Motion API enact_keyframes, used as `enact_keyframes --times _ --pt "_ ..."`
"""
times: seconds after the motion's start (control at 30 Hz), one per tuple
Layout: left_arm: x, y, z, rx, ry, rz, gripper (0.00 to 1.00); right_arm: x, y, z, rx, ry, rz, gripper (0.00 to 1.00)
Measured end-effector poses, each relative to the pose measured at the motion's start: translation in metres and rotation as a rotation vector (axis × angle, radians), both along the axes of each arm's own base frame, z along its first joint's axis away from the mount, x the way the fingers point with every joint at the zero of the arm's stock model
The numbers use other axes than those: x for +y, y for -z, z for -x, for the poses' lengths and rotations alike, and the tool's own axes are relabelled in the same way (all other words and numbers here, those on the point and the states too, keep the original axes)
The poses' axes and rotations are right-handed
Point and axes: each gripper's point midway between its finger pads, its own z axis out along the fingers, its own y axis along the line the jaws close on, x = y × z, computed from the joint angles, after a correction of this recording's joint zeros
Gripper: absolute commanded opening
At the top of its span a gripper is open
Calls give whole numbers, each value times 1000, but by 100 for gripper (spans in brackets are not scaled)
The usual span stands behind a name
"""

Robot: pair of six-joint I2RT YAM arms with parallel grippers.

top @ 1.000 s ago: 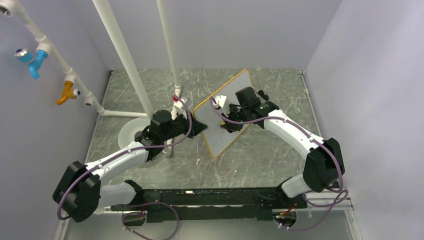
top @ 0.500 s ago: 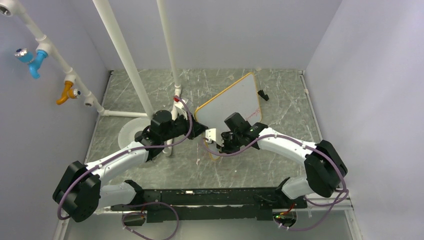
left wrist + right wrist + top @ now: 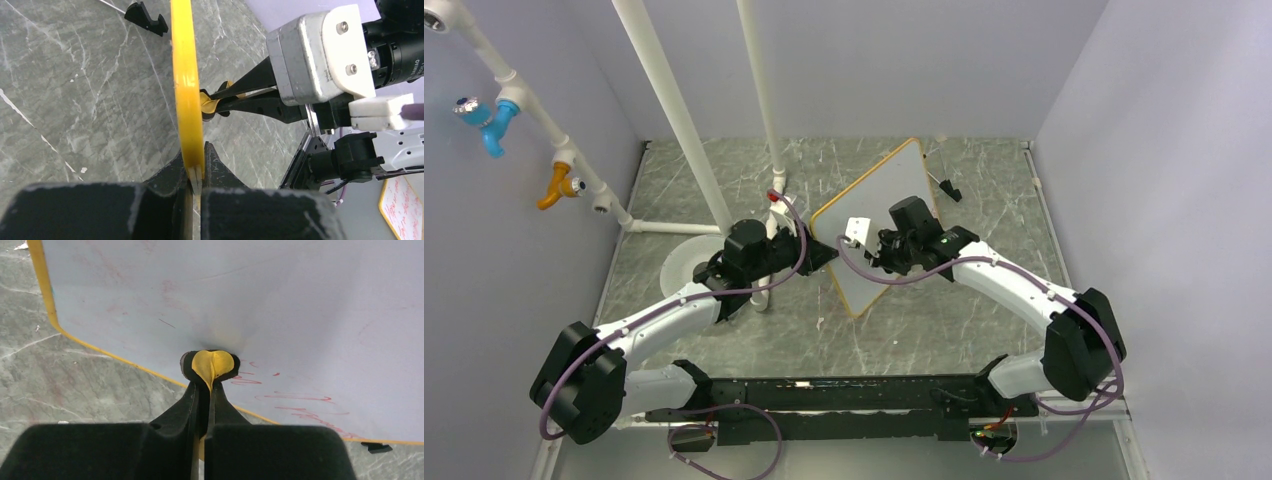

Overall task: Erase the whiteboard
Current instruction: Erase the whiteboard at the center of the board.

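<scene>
The whiteboard (image 3: 876,190) is held tilted up off the table, its orange-yellow frame edge (image 3: 187,90) pinched in my left gripper (image 3: 197,170), which is shut on it at the board's left corner (image 3: 824,255). My right gripper (image 3: 204,385) is shut on a small yellow eraser pad (image 3: 212,362) with a black rim, and the pad presses against the white face (image 3: 250,300). Red scrawl (image 3: 295,400) remains just right of the pad near the lower edge; faint pink smears mark the upper left. From above, the right gripper (image 3: 881,250) sits over the board's middle.
Two white pipes (image 3: 674,110) rise behind the left arm. A round white disc (image 3: 682,265) lies on the table at the left. A small black clip (image 3: 950,190) lies beyond the board. Blue and orange valves (image 3: 494,120) hang on the left wall.
The right gripper swept with the pad from the board's middle down to its lower corner, then back up to the middle. The board rocked slightly. The left arm held still.
</scene>
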Motion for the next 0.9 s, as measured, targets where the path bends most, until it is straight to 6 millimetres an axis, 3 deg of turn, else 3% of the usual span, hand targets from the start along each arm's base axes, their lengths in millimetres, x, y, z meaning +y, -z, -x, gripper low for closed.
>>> enact_keyframes --times 0.17,0.27,0.37,0.53,0.77,0.9 --pt "0 1 1 7 3 0 0 5 8 13 3 -61 7 0" --pt "0 1 3 10 14 0 0 11 18 32 17 -132 39 0" --pt "-1 1 3 9 17 -1 0 13 22 35 23 -145 52 0" --pt "-1 1 3 7 18 0 0 8 11 25 42 -94 45 0" --pt "-1 0 3 25 12 14 0 4 -33 -17 -32 22 -22 0" --pt "-1 1 3 33 11 16 0 4 -26 -13 -30 -1 -36 0"
